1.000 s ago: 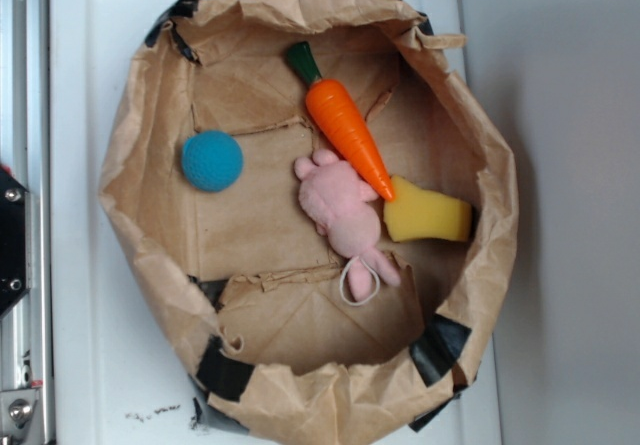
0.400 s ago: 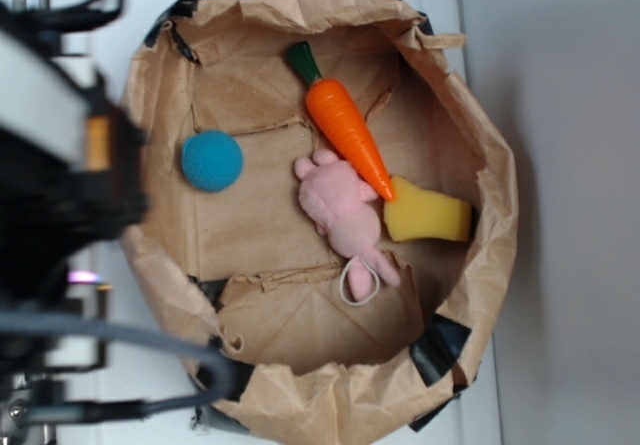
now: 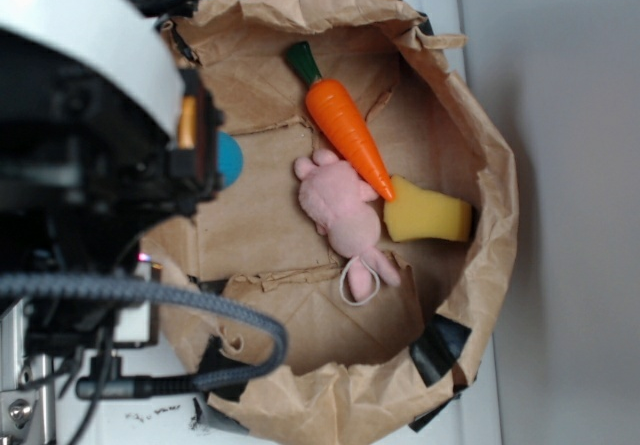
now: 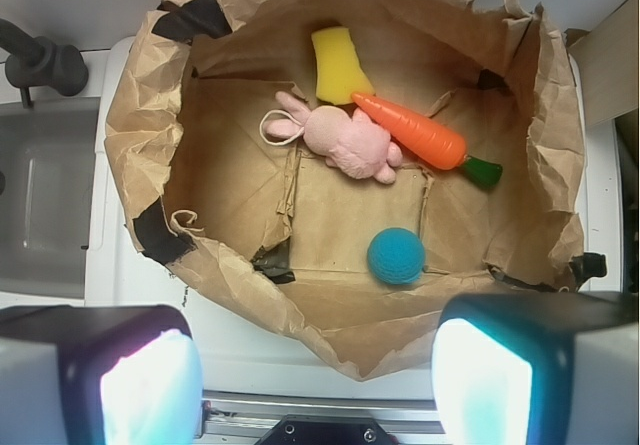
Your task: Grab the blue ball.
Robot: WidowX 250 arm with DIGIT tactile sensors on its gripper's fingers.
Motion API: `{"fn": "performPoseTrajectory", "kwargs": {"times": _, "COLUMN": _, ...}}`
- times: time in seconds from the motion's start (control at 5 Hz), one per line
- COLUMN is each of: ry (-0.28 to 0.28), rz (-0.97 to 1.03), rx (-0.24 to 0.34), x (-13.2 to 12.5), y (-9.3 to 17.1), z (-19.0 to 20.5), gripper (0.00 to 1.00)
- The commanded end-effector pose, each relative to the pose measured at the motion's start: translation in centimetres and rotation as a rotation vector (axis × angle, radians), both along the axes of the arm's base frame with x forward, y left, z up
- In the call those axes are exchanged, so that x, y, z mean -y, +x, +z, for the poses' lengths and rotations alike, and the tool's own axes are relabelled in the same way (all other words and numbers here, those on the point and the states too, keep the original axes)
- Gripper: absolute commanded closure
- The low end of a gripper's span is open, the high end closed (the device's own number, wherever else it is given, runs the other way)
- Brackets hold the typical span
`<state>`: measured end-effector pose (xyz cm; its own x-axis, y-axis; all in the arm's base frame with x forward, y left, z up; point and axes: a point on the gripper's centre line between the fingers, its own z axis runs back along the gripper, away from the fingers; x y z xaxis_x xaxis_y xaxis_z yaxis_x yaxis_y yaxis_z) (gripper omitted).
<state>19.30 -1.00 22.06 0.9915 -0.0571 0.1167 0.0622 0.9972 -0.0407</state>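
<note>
In the exterior view, the blurred black robot arm at 9 o'clock hides most of the small teal-blue crocheted ball.

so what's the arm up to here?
The WidowX gripper hangs open above the near edge of a crumpled brown paper bag, going for the small fuzzy teal-blue ball on the bag's floor. Nothing is held yet. In the exterior view the arm covers most of the ball. A pink plush bunny, an orange toy carrot and a yellow sponge lie together farther in, apart from the ball.
</note>
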Motion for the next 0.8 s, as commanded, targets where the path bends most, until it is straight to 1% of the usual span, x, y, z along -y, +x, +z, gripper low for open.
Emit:
{"fn": "performPoseTrajectory", "kwargs": {"times": 0.0, "ry": -0.043, "rz": -0.079, "rx": 0.055, "x": -1.2, "y": 3.4, "z": -3.7, "gripper": 0.0}}
{"fn": "performPoseTrajectory", "kwargs": {"times": 0.2, "ry": -0.063, "rz": -0.081, "rx": 0.025, "x": -2.3, "y": 5.3, "z": -6.4, "gripper": 0.0}}
{"fn": "performPoseTrajectory", "kwargs": {"times": 0.4, "ry": -0.065, "rz": -0.092, "rx": 0.017, "x": -3.1, "y": 5.2, "z": -7.5, "gripper": 0.0}}
{"fn": "performPoseTrajectory", "kwargs": {"times": 0.6, "ry": -0.057, "rz": -0.121, "rx": 0.003, "x": -4.6, "y": 3.0, "z": -8.8, "gripper": 0.0}}
